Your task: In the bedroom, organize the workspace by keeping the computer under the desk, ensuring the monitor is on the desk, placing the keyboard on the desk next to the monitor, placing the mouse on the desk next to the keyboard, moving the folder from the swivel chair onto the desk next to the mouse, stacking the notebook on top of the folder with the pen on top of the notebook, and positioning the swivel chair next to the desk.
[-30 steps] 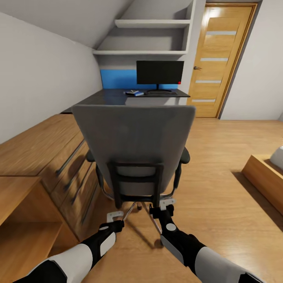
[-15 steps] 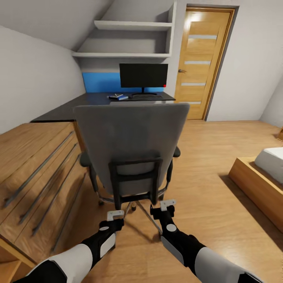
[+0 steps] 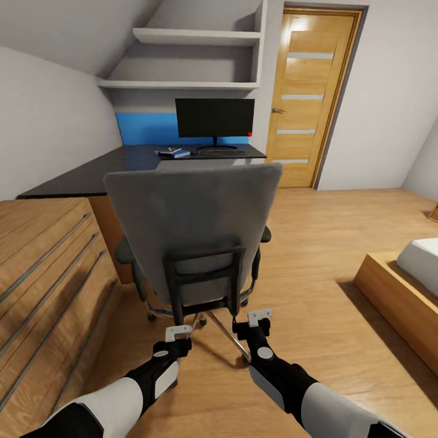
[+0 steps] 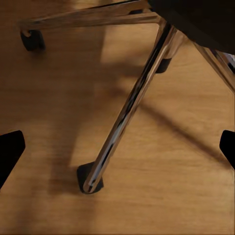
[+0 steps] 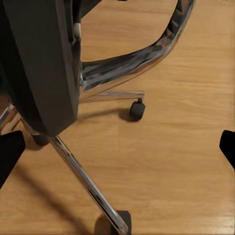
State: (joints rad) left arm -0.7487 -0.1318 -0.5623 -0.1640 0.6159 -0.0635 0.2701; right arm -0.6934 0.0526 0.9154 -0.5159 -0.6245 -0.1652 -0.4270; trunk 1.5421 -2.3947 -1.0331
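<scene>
Swivel chair (image 3: 194, 234) dead centre in the head view, back turned, well short of the desk (image 3: 131, 161) at 12 o'clock. Up there already: monitor (image 3: 215, 118), keyboard (image 3: 222, 152) at its foot, folder (image 3: 174, 153) at 9 o'clock of that with something small on top. Mouse, computer too hard to make out. Left: probably only rolling the chair in. Left gripper (image 3: 178, 333) and right gripper (image 3: 260, 316) both spread, empty, low behind the chair base. No legible writing anywhere.

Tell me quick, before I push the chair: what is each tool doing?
Left tool: open, empty, low behind the swivel chair.
Right tool: open, empty, also behind the chair's base.
</scene>
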